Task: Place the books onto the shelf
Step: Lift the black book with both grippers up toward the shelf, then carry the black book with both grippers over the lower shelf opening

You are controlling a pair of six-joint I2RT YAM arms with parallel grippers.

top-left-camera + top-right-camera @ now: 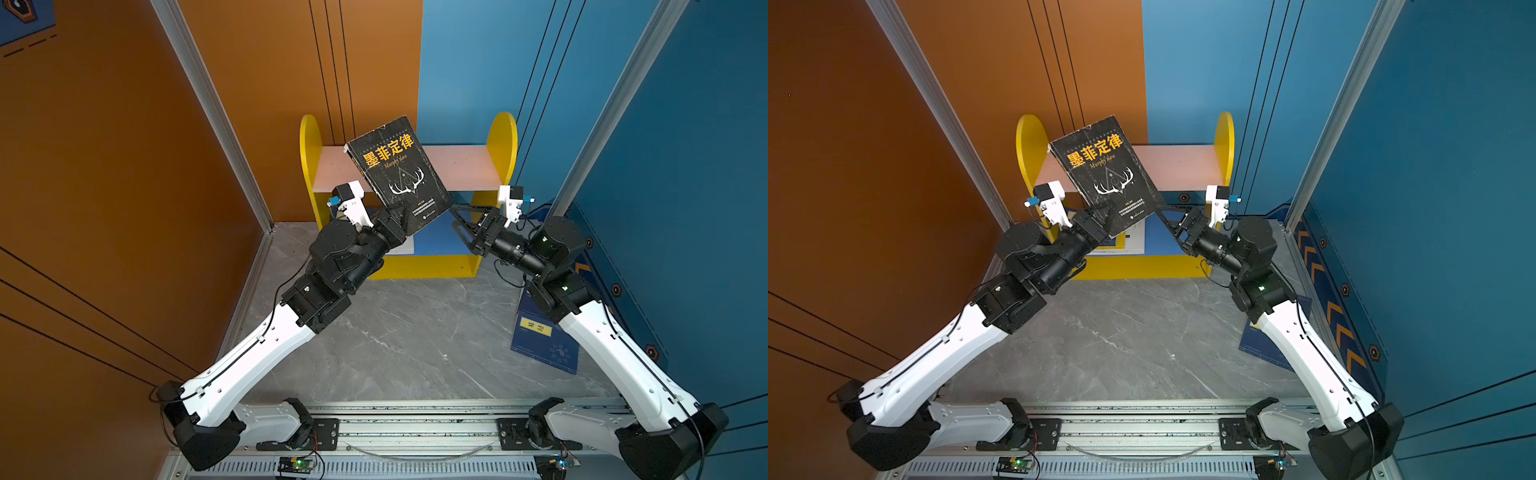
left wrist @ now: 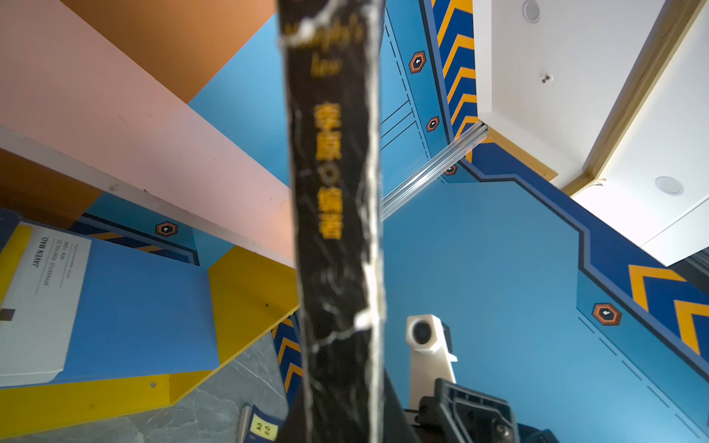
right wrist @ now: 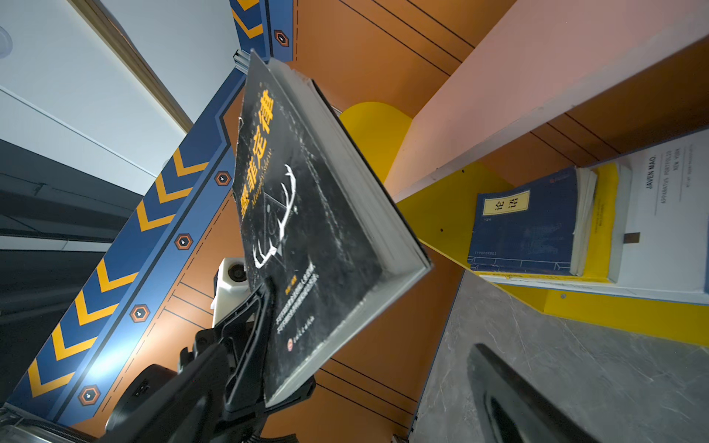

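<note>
The left pincer point(image 1: 400, 214) is clamped nearly shut on the lower edge of the black book point(image 1: 397, 170), which rises tilted above it, in front of the pink board point(image 1: 461, 166) of the shelf point(image 1: 505, 137). The right pincer point(image 1: 454, 218) stands wide open and empty, its tips just beside that book's lower corner. Below the left pincer a white book point(image 2: 38, 307) lies on the blue board point(image 2: 145, 303); a navy book point(image 1: 544, 353) lies on the table point(image 1: 395, 332) under the right arm point(image 1: 602, 345).

Robot lab cell, aluminium frame point(image 1: 216, 112), printed walls point(image 1: 104, 166)
</note>
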